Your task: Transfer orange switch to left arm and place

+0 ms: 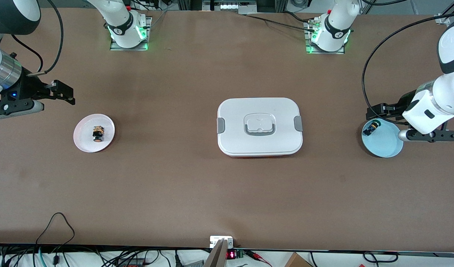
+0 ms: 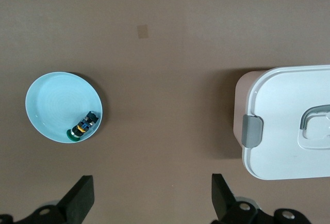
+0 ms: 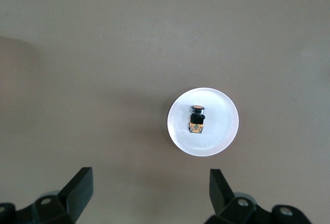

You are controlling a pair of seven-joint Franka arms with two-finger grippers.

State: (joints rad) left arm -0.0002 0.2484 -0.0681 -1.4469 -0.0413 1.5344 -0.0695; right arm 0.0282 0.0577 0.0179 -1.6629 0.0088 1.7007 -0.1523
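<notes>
A brown desk fills the front view, with the two arm bases along its 12 o'clock edge and cables trailing at the 6 o'clock edge. At the middle sits the white box, lid on, grey latches at its 3 and 9 o'clock ends.

Toward the right arm's end lies a pale pink plate, and the orange switch lies on its side in the plate's middle, cap pointing toward the front camera. The right hand hangs over bare desk at about 10 o'clock from that plate, empty, its fingers spread wide.

Toward the left arm's end rests a light blue plate, with a green-capped switch lying near its rim at about 10 o'clock. The left hand is over that rim, empty, fingers spread wide apart.
</notes>
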